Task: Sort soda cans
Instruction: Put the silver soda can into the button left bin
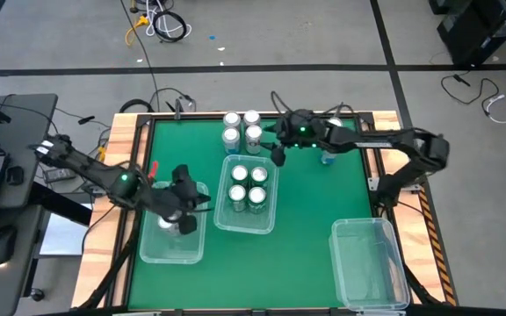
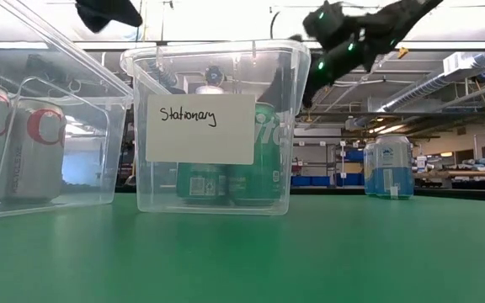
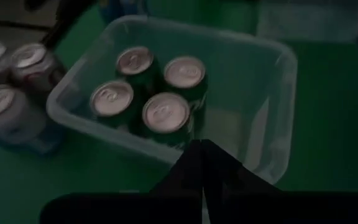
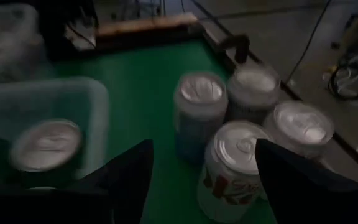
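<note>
Looking straight down, the left gripper (image 1: pixel 185 207) hangs closed over the left bin (image 1: pixel 172 248), and four green cans (image 1: pixel 247 184) fill the middle bin (image 1: pixel 267 219); the right gripper (image 1: pixel 278 149) spreads open beside a loose cluster of cans (image 1: pixel 241 127). Only the low view shows the bin's "Stationary" label (image 2: pixel 200 128), and a blue can (image 2: pixel 388 167) stands apart on the bench (image 2: pixel 310 252). The right wrist view alone shows a red-marked can (image 4: pixel 238 163) between the fingers (image 4: pixel 291 180).
</note>
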Robot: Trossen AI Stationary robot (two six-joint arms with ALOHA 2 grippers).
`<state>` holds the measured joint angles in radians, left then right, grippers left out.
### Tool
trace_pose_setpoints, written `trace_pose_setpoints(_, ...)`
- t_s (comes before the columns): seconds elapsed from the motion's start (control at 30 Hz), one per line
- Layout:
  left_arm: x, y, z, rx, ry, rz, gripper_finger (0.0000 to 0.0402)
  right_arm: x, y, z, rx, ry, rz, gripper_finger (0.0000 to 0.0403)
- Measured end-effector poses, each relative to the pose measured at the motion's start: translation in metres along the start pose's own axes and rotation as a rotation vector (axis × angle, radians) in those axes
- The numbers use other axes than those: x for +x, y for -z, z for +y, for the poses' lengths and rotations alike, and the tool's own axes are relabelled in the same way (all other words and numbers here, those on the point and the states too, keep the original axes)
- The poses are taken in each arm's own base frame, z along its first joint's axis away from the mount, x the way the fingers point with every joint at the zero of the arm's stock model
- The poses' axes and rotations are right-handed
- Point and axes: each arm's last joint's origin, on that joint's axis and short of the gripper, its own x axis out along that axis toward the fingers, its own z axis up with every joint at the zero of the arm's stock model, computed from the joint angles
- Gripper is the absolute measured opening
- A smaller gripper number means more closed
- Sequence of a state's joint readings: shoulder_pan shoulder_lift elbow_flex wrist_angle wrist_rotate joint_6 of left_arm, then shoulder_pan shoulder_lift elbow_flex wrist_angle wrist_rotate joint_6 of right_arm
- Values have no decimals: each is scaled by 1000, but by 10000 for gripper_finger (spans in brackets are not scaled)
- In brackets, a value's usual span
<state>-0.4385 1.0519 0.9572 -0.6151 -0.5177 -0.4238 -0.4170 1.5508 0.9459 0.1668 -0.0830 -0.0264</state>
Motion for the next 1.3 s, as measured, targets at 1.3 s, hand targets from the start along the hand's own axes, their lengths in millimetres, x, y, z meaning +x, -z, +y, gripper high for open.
trace_pose_setpoints(1.3,-30,20,31,3,25,-259,1,36,37,-53,115,71,57,315)
